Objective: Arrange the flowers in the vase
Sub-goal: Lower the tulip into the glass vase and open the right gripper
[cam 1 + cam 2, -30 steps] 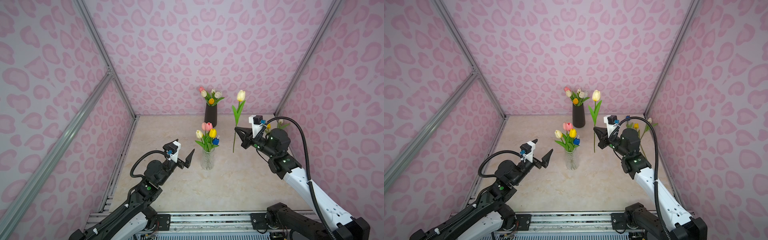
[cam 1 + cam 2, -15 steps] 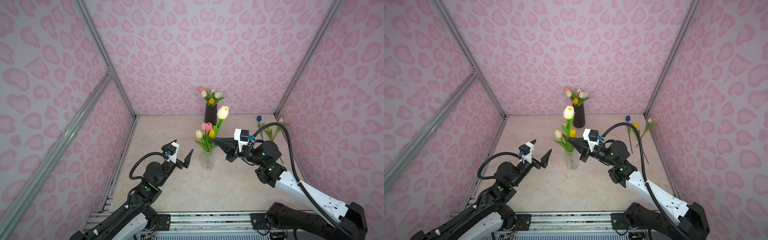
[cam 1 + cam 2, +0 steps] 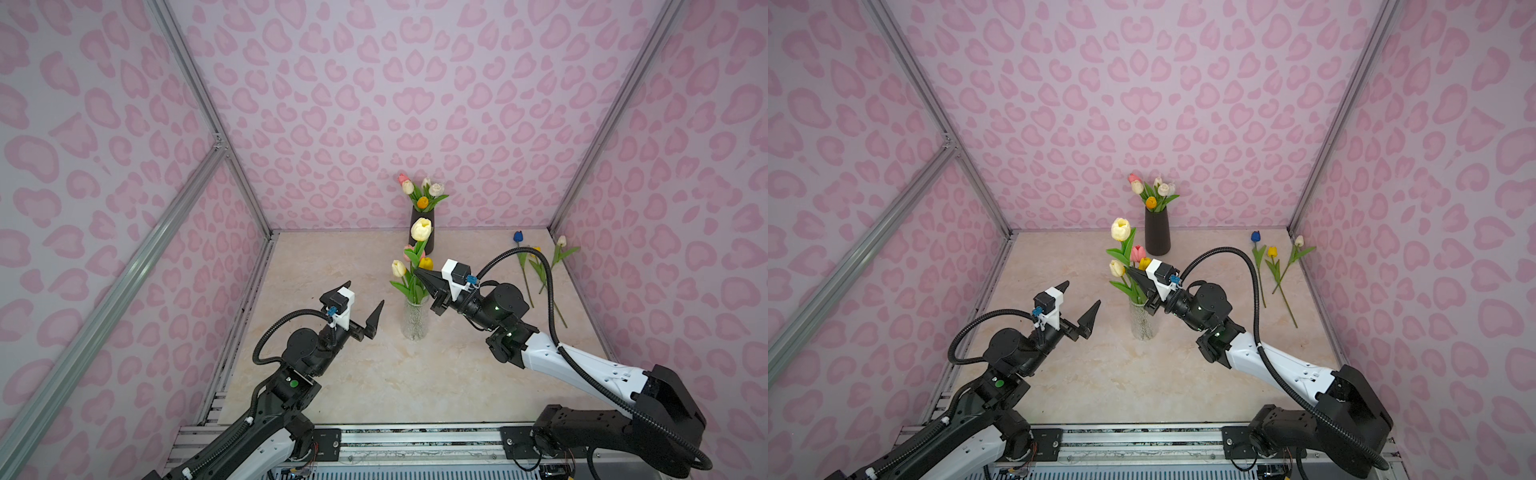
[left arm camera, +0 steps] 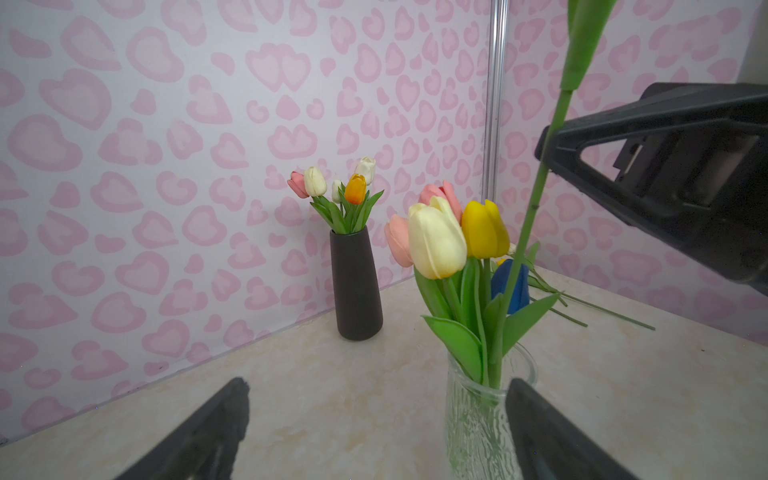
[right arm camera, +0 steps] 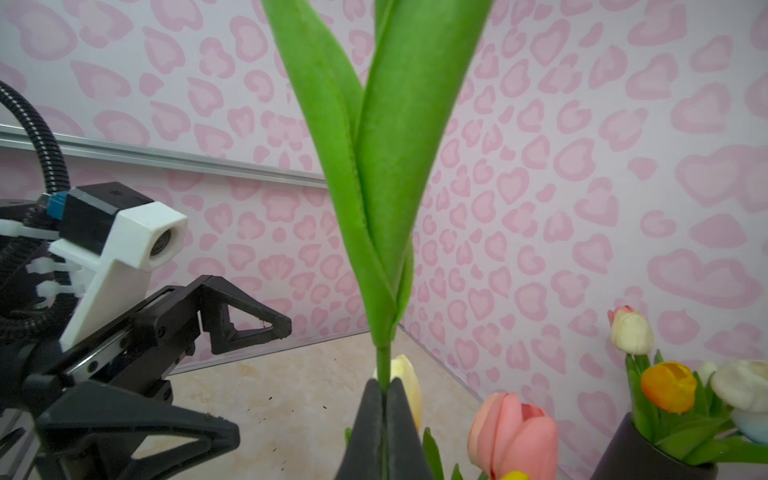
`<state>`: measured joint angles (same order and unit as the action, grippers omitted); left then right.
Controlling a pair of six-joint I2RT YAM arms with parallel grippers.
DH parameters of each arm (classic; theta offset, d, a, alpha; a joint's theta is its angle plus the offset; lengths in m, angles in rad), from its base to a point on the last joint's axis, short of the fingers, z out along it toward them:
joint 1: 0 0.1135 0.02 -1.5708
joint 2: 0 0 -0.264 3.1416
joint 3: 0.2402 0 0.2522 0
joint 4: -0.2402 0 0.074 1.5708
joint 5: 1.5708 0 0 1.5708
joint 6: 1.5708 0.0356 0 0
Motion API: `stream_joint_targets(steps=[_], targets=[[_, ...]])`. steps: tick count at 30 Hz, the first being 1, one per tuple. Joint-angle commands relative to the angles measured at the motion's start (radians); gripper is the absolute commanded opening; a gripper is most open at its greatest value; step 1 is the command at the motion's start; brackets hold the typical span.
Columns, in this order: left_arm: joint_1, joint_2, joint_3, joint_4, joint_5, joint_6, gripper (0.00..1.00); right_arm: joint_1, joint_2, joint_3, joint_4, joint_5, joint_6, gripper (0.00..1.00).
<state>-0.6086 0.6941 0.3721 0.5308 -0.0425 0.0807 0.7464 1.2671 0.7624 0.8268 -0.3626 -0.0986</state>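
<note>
The right fingers (image 5: 368, 419) are pressed together on the thin green stem of a cream tulip (image 3: 420, 229). The tulip stands almost straight up over the glass vase (image 3: 414, 322). Its low end looks to be just inside the mouth, among the flowers already there. The left fingers (image 3: 375, 319) are spread wide near the vase and hold nothing. 3 more flowers (image 3: 1273, 270) lie on the counter (image 3: 332, 257), close together.

To do this well, the stem should go down slowly and straight between the other stems. A hard push may tip the vase. The fingers should let go only when the stem is deep.

1 second ago the tulip was off to the right of the vase. Now it is over it. The left fingers are just as wide as before.
</note>
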Motion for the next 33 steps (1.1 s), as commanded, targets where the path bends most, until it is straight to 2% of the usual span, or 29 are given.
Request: stream_joint_targets(steps=[1, 10, 16, 19, 24, 27, 28, 30, 31, 33], targets=[[0.002, -0.001, -0.003, 0.024, -0.011, 0.007, 0.97, 0.001, 0.014, -0.01, 0.034, 0.031, -0.032, 0.0], [0.004, 0.014, 0.002, 0.024, -0.005, 0.011, 0.97, 0.001, 0.016, -0.066, 0.008, 0.034, -0.012, 0.02], [0.006, 0.028, 0.007, 0.029, 0.0, 0.006, 0.97, 0.0, 0.007, -0.106, -0.006, 0.075, -0.006, 0.33], [0.007, 0.039, 0.01, 0.032, 0.006, 0.003, 0.97, -0.003, -0.01, -0.11, -0.014, 0.102, 0.005, 0.39], [0.007, 0.054, 0.023, 0.031, 0.013, 0.007, 0.97, -0.009, -0.061, -0.089, -0.073, 0.099, -0.006, 0.41], [0.008, 0.052, 0.027, 0.031, 0.017, 0.008, 0.97, -0.009, -0.137, -0.054, -0.17, 0.083, -0.02, 0.44], [0.009, 0.051, 0.027, 0.032, 0.017, 0.008, 0.97, -0.009, -0.167, -0.036, -0.221, 0.076, -0.028, 0.46], [0.009, 0.051, 0.03, 0.033, 0.019, 0.012, 0.97, -0.01, -0.22, -0.003, -0.305, 0.105, -0.03, 0.63], [0.009, 0.054, 0.038, 0.025, 0.032, 0.018, 0.97, -0.014, -0.247, 0.015, -0.347, 0.142, -0.026, 0.67], [0.009, 0.064, 0.055, 0.013, 0.059, 0.022, 0.97, -0.051, -0.278, 0.066, -0.439, 0.209, 0.001, 0.68]])
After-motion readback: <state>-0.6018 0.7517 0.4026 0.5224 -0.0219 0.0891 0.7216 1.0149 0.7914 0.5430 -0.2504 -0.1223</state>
